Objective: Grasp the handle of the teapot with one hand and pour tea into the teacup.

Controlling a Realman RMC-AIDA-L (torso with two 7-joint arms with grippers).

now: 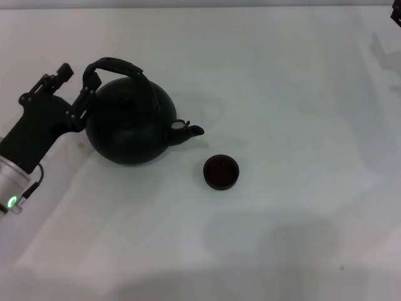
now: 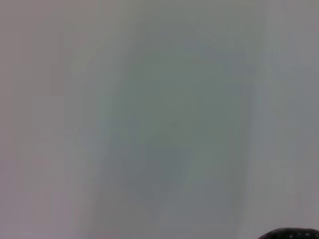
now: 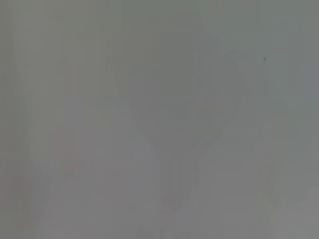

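Note:
The black teapot (image 1: pixel 128 122) stands on the white table (image 1: pixel 282 94), left of the middle, with its short spout (image 1: pixel 188 132) pointing right. Its arched handle (image 1: pixel 116 64) loops over the top. The small black teacup (image 1: pixel 221 172) with a dark reddish inside stands just right of and below the spout, apart from it. My left gripper (image 1: pixel 74 84) is open at the left end of the handle, one finger (image 1: pixel 86 97) against the pot's left shoulder. Only a dark piece of my right arm (image 1: pixel 396 15) shows at the top right corner. A dark rounded edge (image 2: pixel 291 234) shows in the left wrist view.
The right wrist view shows only the bare pale table surface (image 3: pixel 159 119). Soft shadows lie on the table near its front edge (image 1: pixel 269 238).

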